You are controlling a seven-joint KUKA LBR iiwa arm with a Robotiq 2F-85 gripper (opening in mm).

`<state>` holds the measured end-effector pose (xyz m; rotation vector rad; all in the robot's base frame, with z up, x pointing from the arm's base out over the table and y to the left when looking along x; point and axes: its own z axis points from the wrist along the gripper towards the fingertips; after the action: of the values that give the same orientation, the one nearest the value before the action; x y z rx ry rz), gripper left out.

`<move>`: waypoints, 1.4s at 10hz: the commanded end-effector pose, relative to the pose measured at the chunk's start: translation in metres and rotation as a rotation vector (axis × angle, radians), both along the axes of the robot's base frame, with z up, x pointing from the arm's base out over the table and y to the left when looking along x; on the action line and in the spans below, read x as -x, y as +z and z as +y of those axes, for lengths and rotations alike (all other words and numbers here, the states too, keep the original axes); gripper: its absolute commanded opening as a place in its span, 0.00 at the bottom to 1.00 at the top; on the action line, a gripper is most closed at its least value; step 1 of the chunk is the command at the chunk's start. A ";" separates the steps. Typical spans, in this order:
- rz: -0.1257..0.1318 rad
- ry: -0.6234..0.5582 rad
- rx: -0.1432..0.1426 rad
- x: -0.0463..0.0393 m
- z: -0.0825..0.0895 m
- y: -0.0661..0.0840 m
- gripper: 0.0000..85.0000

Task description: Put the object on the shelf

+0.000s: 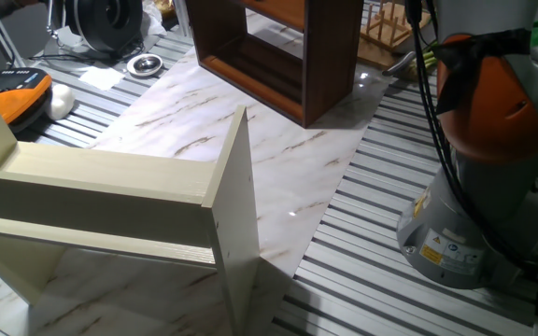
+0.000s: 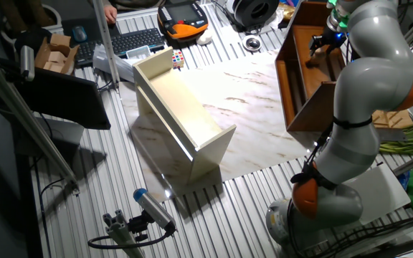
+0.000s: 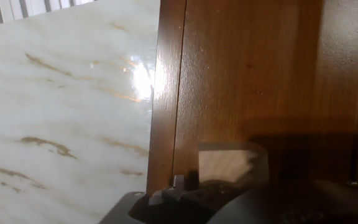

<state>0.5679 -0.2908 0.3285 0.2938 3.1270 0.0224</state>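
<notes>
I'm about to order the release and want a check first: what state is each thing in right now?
Cube: over the shelf board, at the fingers; whether gripped or resting, cannot tell.
Gripper: inside the dark shelf; open or shut, cannot tell.
Dark shelf: upright on the marble, open front.
Cream shelf: standing upright on the marble, nothing visible in it.

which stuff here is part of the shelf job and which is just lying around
Part of the job:
- wooden cube, by the gripper
- dark brown shelf

Just lying about:
- cream shelf unit
- white lump
- orange-black pendant
- keyboard
</notes>
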 end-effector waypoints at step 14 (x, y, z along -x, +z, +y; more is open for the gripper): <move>0.061 -0.106 0.003 -0.0082 0.127 0.074 0.60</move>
<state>0.5761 -0.1851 0.4025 0.4699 3.1657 0.0075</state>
